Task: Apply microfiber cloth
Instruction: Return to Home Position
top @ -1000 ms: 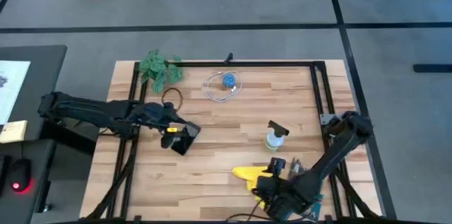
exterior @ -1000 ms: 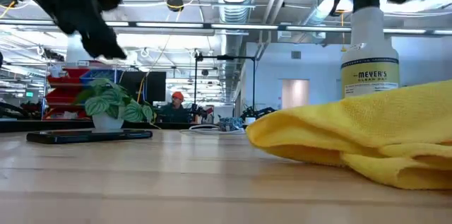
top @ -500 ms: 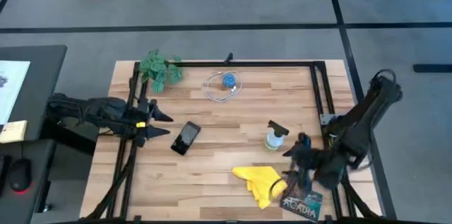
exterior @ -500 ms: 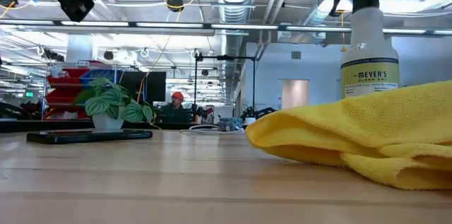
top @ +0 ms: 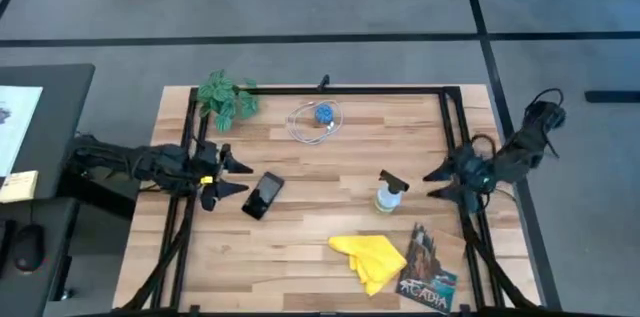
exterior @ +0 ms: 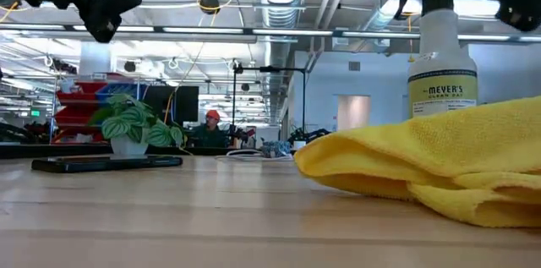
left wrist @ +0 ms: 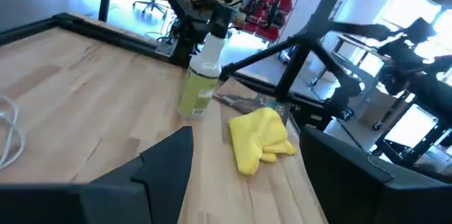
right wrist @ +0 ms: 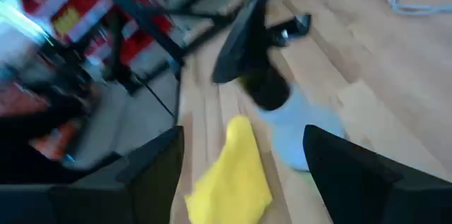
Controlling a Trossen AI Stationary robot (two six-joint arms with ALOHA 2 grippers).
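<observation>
Plainly, one microfiber cloth (top: pixel 370 257) lies crumpled on the table (top: pixel 330 167), just beside one booklet (top: pixel 428 269) and near one spray bottle (top: pixel 390 195). Both grippers are spread wide and empty: the left gripper (top: pixel 240 178) is beside the one smartphone (top: pixel 262 195), and the right gripper (top: pixel 430 185) is beside the bottle.

Wooden table (top: pixel 320 172), black frame. On top: potted plant (top: pixel 226 98), back left corner; coiled cable (top: pixel 316 122), back middle; black phone (top: pixel 263 195), left of centre; spray bottle (top: pixel 389 195), upright, right of centre; yellow cloth (top: pixel 368 256), crumpled, near front edge; booklet (top: pixel 428 269), just beside cloth on its right
</observation>
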